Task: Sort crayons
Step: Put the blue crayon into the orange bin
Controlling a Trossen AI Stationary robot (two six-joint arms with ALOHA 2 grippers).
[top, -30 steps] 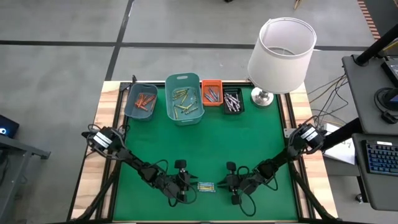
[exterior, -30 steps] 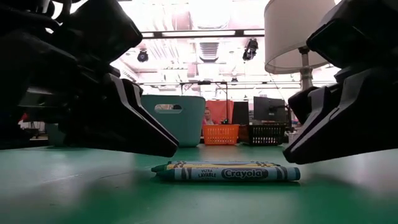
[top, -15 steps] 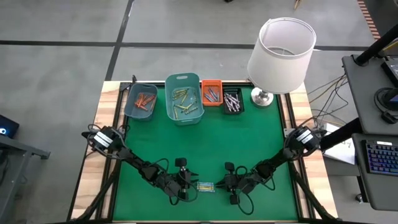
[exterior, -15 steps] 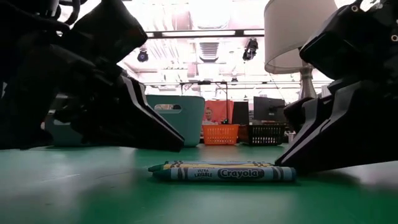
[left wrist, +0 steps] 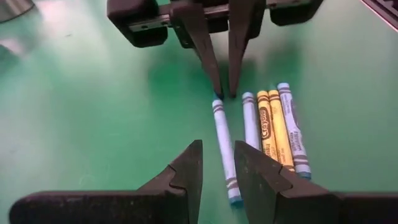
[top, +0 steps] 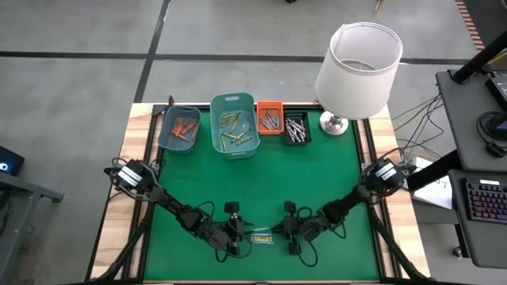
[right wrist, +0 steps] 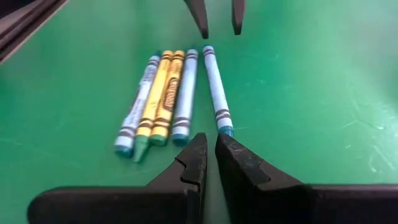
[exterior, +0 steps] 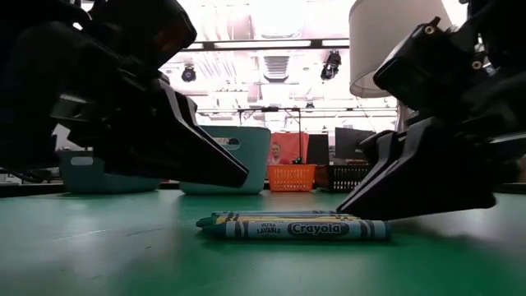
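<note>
**Right arm creeps in on the loose crayons**

Five loose crayons (top: 263, 237) lie side by side on the green bench (top: 261, 178) near its front edge: three blue, two yellow. One blue crayon (left wrist: 224, 147) sits slightly apart from the other four.

Compared with a second ago, the right pincer (top: 277, 233) has edged slightly leftward, so it's now a little closer in at the end of the crayon row, which it was already near. Its fingers (right wrist: 200, 155) are close together with only a thin slit between them, tips just short of the lone blue crayon's end, nothing held. In the low view it looms noticeably nearer the crayons than before.

The left pincer (top: 242, 235) has barely budged. It sits at the opposite end of the row, fingers (left wrist: 189, 168) spread a little, with the lone blue crayon's end lying in the gap, not clamped.

At the back, the sorted crayons sit in the teal bins (top: 234, 124), orange bin (top: 269, 117) and black bin (top: 297, 127), same as earlier, beside the lamp (top: 358, 62).
</note>
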